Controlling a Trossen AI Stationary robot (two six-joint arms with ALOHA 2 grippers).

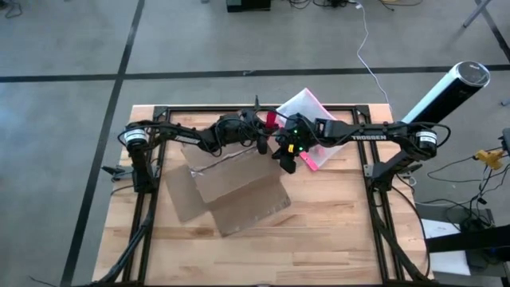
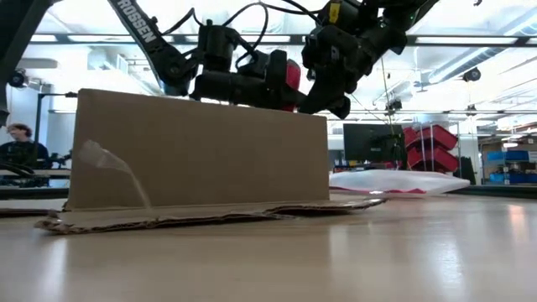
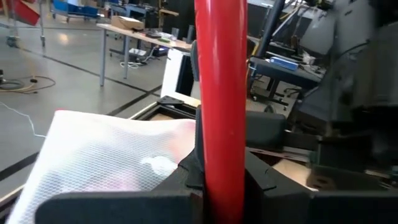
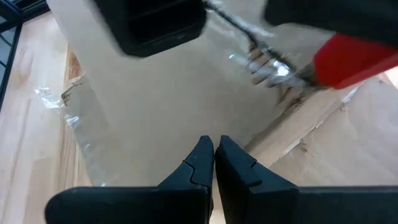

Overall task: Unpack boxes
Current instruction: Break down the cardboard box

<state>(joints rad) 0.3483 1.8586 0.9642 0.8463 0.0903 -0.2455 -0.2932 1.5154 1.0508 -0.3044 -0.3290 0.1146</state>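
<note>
The brown cardboard box point(image 1: 235, 191) lies mid-table with its flaps spread out, and clear tape point(image 4: 68, 106) is peeling off it. My left gripper point(image 1: 263, 137) hangs over the box's far edge, shut on a red-handled tool point(image 3: 221, 93). The tool's metal end point(image 4: 267, 68) is down at the taped cardboard. My right gripper point(image 4: 214, 146) is shut with nothing between its fingers. It hovers just above the box's far right part point(image 1: 285, 159), beside the tool. My left gripper pinches the tool's red handle point(image 3: 221, 155) between its two fingers, which lie across the handle. The handle sticks out past the fingers on both sides. The metal end point(image 4: 267, 68) points down at the box's tape; I cannot tell whether it touches.
A translucent, pink-edged pouch point(image 1: 307, 108) lies on the table's far edge, behind both grippers. Bare wooden tabletop point(image 1: 335, 231) stretches in front of and to the right of the box. A person sits in the room beyond the table point(image 2: 17, 138).
</note>
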